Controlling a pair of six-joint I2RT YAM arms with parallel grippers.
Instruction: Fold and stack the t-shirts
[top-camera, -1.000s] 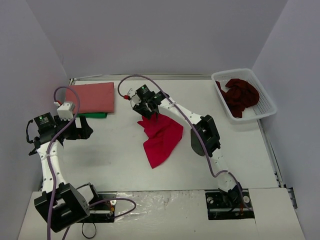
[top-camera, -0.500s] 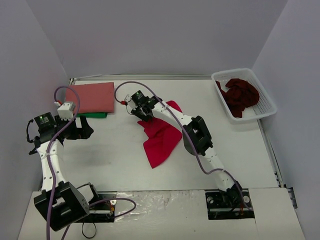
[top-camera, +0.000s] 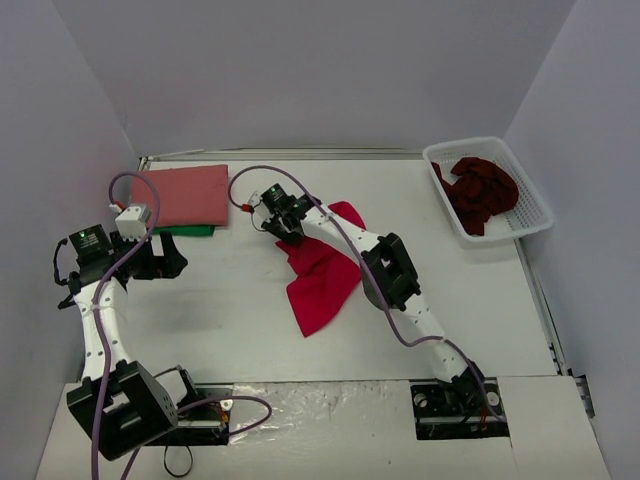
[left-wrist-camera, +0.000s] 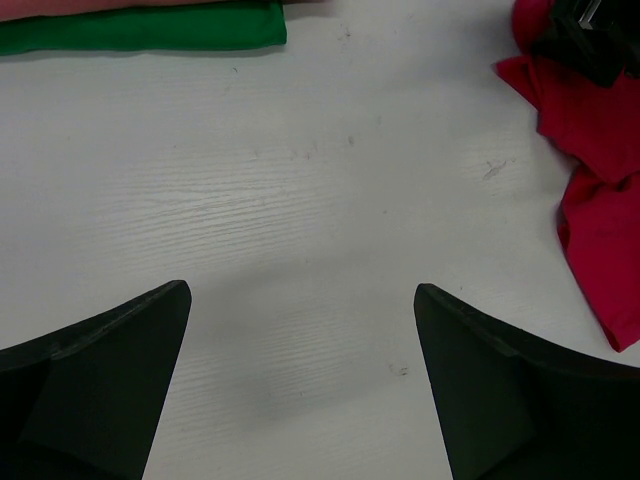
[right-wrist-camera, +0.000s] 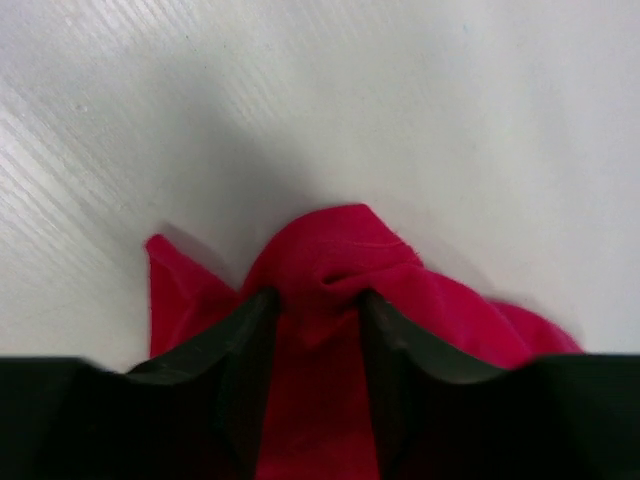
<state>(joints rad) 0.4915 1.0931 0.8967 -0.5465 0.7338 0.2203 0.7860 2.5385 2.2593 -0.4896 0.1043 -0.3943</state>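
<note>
A bright crimson t-shirt (top-camera: 322, 282) lies crumpled at the table's middle. My right gripper (top-camera: 284, 228) is at its far left corner, and in the right wrist view the gripper (right-wrist-camera: 318, 300) is shut on a bunched fold of the crimson t-shirt (right-wrist-camera: 340, 245). A salmon-red t-shirt (top-camera: 183, 193) lies folded flat at the back left. A dark maroon t-shirt (top-camera: 481, 190) sits heaped in the white basket (top-camera: 441, 156). My left gripper (top-camera: 168, 256) hovers open over bare table at the left; between its fingers (left-wrist-camera: 500, 385) the left gripper (left-wrist-camera: 300, 295) holds nothing.
A folded green cloth (top-camera: 186, 231) pokes out under the salmon shirt's near edge, also seen as the green cloth (left-wrist-camera: 150, 28) in the left wrist view. The basket stands at the back right corner. Grey walls close in the table on three sides.
My right gripper has shifted left and slightly nearer, down to the shirt's corner, and a flap of crimson cloth now shows beyond the arm. The left arm has not moved.
</note>
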